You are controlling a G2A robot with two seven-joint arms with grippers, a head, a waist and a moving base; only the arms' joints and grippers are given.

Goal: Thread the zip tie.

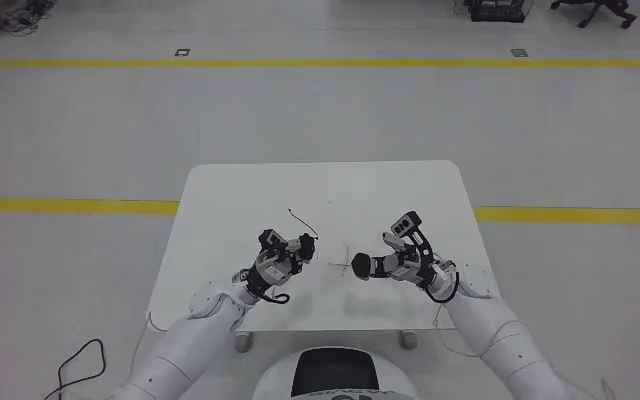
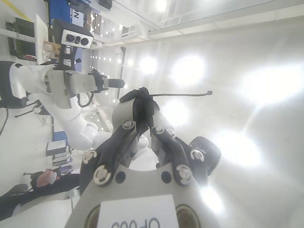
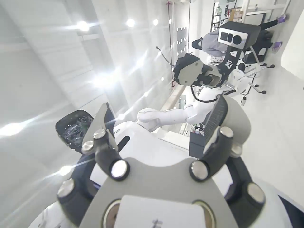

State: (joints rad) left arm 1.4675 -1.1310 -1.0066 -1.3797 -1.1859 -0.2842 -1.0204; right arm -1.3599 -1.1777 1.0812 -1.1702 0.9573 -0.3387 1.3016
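A thin black zip tie [image 1: 300,222] is held above the white table [image 1: 330,190], its small head at the free end pointing away from me. My left gripper [image 1: 298,248] is shut on its other end. In the left wrist view the zip tie [image 2: 180,94] sticks out straight from the closed fingertips [image 2: 142,96]. My right gripper [image 1: 364,266] hangs a short way to the right of it, open and holding nothing. The right wrist view shows its two fingers [image 3: 104,117] spread wide, with the left gripper [image 3: 187,69] and the zip tie [image 3: 163,56] farther off.
The table's edges lie well outside both grippers. Yellow lines [image 1: 90,206] cross the floor beside and behind the table. A black cable [image 1: 80,362] loops on the floor at the near left.
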